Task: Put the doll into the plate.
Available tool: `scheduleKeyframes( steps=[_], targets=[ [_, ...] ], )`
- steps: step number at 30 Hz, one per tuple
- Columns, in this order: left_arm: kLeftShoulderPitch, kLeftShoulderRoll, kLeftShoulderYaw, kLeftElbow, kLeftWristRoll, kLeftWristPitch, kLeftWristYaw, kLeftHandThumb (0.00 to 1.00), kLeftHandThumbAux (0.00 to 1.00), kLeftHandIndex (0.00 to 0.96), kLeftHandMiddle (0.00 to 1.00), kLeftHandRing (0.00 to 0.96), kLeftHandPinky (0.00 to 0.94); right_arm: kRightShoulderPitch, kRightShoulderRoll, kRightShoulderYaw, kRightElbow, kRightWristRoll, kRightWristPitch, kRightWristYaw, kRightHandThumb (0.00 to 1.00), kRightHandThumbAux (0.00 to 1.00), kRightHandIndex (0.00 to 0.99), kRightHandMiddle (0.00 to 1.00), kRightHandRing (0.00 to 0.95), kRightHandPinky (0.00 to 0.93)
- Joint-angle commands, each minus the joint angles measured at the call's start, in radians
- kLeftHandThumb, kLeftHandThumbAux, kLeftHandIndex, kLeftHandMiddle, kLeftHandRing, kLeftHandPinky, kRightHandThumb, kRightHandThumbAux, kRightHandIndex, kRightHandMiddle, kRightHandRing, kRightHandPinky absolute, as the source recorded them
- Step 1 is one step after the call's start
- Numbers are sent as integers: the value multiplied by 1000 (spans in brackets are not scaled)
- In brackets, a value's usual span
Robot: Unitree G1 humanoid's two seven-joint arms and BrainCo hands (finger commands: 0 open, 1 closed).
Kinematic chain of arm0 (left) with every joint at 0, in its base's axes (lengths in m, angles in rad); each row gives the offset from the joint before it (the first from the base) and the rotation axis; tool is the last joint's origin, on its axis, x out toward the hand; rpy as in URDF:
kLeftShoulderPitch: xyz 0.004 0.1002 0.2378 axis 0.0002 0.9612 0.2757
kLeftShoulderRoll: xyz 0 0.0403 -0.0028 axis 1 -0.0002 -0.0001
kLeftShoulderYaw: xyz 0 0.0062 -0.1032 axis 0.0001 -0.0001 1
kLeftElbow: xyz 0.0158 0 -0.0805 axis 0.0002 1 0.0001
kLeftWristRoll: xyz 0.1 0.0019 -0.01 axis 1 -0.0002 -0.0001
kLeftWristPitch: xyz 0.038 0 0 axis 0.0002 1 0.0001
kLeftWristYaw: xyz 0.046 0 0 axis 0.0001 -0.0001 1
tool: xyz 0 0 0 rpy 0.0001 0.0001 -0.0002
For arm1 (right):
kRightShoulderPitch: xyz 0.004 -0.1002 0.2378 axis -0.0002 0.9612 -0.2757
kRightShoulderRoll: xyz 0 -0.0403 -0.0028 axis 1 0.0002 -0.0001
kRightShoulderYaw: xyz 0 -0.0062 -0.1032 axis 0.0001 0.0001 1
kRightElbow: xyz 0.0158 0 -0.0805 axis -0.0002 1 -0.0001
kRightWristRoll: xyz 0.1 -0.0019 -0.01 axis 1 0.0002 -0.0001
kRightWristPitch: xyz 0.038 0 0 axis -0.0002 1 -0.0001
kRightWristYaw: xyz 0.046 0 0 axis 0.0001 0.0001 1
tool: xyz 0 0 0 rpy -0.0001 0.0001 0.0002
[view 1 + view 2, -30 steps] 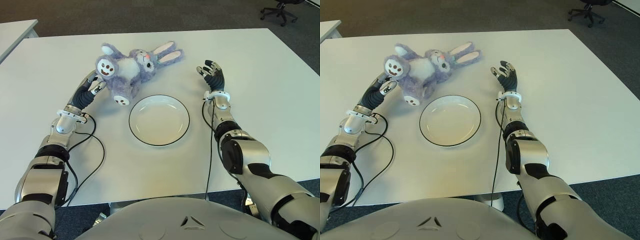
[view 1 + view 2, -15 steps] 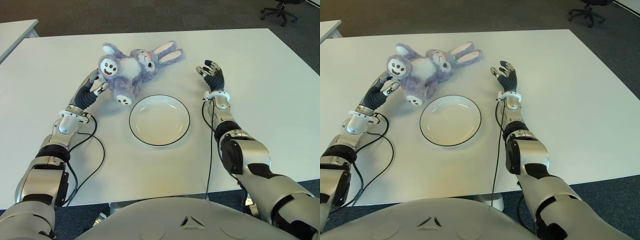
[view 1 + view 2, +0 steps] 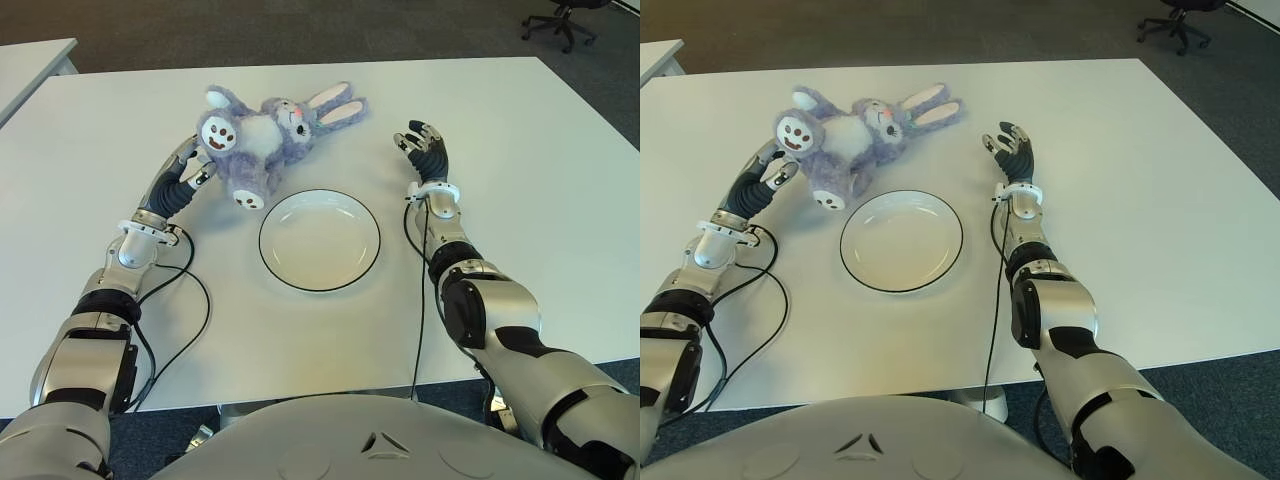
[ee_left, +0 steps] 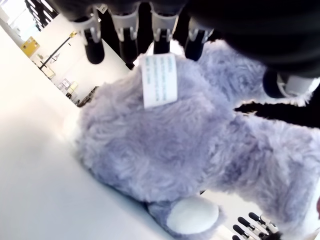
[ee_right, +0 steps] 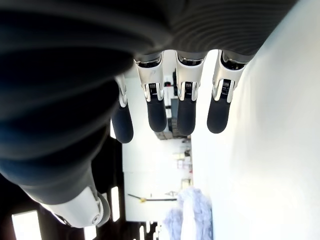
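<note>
white counter (image 3: 560, 200) fills the view, with grey carpet beyond it. the purple doll (image 3: 262, 140) (a plush rabbit) lies on its back toward the far side, just beyond the empty plate (image 3: 319, 240) and outside its rim. the left hand (image 3: 188, 170) is pressed against the doll's lower body, fingers spread around the fur. the right hand (image 3: 425, 145) shows to the right of the plate, fingers relaxed and holding nothing.

- left hand (image 3: 188, 172): arm stretched forward, fingers extended and uncurled, gripping nothing
- right hand (image 3: 425, 143): forearm extended, fingers spread, empty
</note>
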Motion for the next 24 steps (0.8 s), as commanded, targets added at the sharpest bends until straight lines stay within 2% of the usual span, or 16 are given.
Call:
scheduleKeyframes(
  steps=[1,14,21,24],
  targets=[
    [220,-242,-38,82,-8,12,82,443,168,0,0,0,46,93,38,9,64,-8,45,-6,371,751,213,170,164,215],
    [202,-269,-56,92,68,-11,324,438,177,0,0,0,57,91,39,14,65,-11,52,-12,381,747,209,169,162,209],
    [194,-279,-70,92,110,6,429,444,195,0,0,0,78,92,37,14,64,-10,52,-12,395,747,212,169,159,201],
    [183,-288,-74,97,130,15,486,444,199,0,0,2,50,92,36,15,65,-11,53,-11,404,751,214,168,156,203]
  ],
)
